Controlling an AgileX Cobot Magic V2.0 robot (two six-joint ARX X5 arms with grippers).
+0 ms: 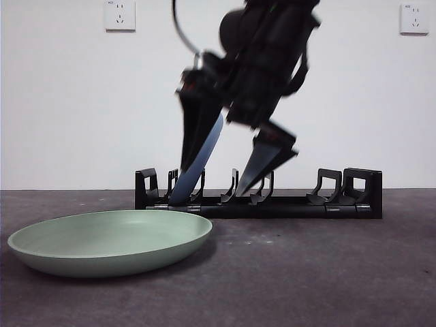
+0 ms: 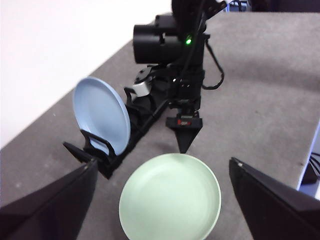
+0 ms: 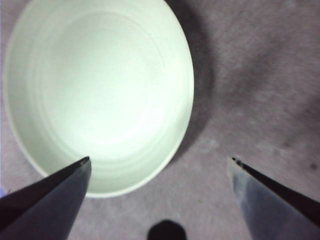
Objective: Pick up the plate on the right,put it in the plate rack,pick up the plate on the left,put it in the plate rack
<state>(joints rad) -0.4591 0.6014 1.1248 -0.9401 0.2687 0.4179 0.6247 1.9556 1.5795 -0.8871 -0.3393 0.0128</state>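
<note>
I am hovering the right gripper point(image 1: 231, 146), fingers spread and empty, in front of the rack point(image 1: 354, 204), where the blue plate point(image 1: 197, 163) is leaning between prongs; left gripper point(image 2: 162, 197), also spread, is waiting above the green plate point(image 2: 170, 197) at the rack's seven o'clock on the bench point(image 1: 327, 272).

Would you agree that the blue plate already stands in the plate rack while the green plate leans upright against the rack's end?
Not quite. The blue plate does stand in the plate rack, but the green plate lies flat on the table in front of the rack, not leaning against it. The front view shows this plainly, and the left wrist view confirms it.
</note>
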